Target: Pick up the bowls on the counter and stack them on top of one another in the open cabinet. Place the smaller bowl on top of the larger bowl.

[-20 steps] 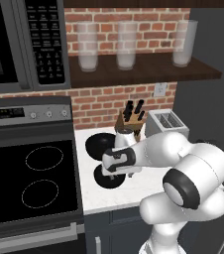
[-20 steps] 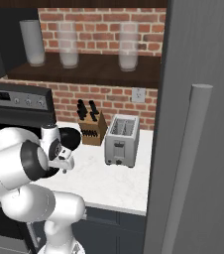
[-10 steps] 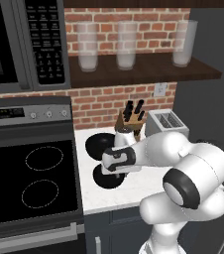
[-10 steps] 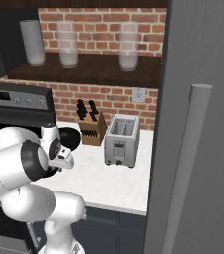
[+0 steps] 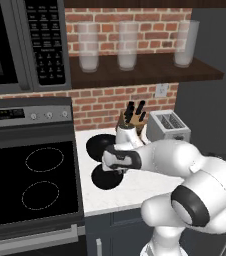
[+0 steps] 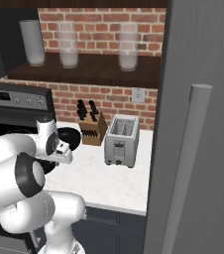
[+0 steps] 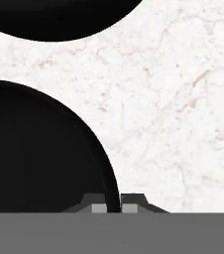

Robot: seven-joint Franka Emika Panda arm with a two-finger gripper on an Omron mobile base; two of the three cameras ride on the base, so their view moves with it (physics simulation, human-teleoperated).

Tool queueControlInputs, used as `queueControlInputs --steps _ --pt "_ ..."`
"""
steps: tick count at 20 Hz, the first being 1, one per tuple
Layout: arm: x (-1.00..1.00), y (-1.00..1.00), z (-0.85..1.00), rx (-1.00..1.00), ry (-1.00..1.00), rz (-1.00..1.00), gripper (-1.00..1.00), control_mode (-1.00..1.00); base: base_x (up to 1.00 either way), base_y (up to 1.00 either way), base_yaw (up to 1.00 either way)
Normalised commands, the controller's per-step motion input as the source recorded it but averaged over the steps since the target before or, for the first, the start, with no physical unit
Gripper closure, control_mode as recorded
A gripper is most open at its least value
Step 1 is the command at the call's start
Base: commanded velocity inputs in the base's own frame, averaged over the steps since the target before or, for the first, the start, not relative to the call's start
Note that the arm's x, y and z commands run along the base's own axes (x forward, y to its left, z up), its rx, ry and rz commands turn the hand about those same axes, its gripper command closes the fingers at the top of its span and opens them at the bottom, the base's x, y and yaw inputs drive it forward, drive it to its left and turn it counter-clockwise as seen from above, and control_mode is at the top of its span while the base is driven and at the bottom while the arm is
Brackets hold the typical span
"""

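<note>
Gripper has shifted and risen a little over the last second, fingertips nearly together astride the rim of the nearer glossy black round bowl at frame lower left on the white marbled counter; rim is grasped, bowl starting to lift.

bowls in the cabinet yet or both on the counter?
Not in the cabinet yet: near bowl is starting to lift in the gripper and far bowl sits on the marble. The cabinet holds glasses.
</note>
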Motion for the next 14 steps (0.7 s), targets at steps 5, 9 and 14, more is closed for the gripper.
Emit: queueControlInputs --steps 5,9,14 --pt "-0.31 0.00 0.78 0.03 -0.24 0.00 1.00 -1.00 0.00 0.00 0.00" --pt "-0.06 0.00 0.85 0.05 -0.15 -0.05 1.00 -1.00 0.00 0.00 0.00" --pt "0.05 -0.02 0.72 0.12 -0.02 -0.13 1.00 -1.00 0.00 0.00 0.00"
